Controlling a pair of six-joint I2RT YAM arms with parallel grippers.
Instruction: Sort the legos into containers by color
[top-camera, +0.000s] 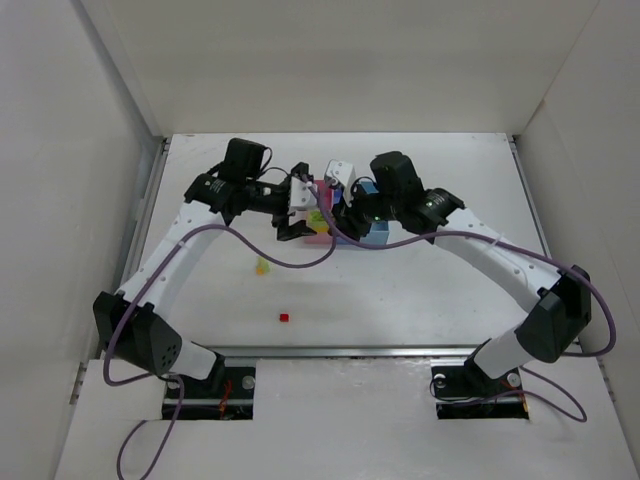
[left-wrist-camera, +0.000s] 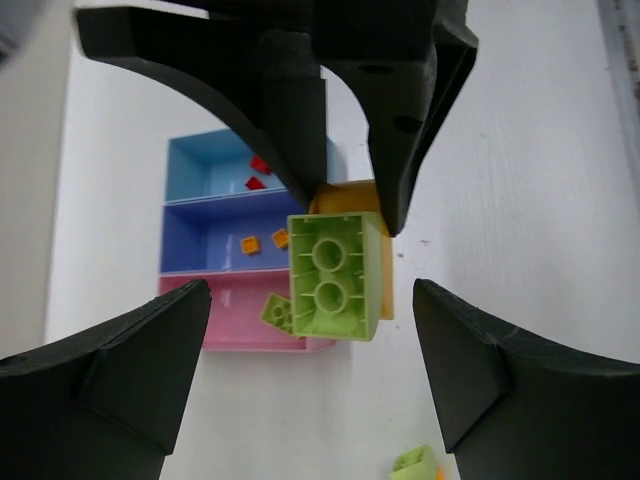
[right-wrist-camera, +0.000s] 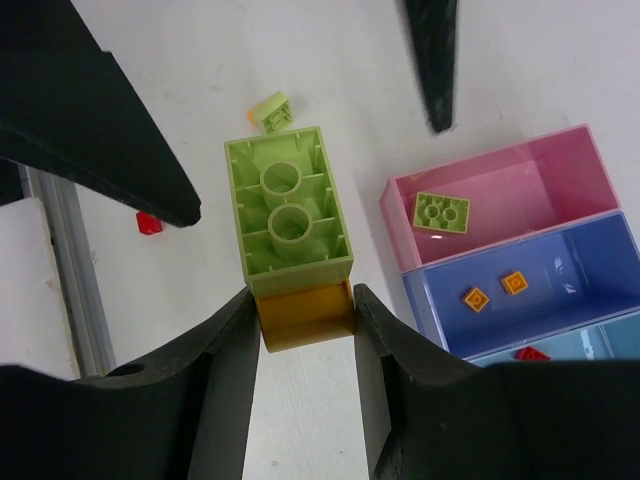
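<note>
Sorting stands partway: the tray holds some legos; right gripper clamps an orange-and-green stack, left gripper gapes; a red brick and green piece lie unsorted.

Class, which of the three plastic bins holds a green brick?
The pink bin; the blue-violet middle bin holds orange bricks, the light blue bin red bricks.

Bright, diffuse light leaves only faint shadows on the white counter. In both wrist views the black jaws at 6 o'clock look slightly soft, the middle sharp.
</note>
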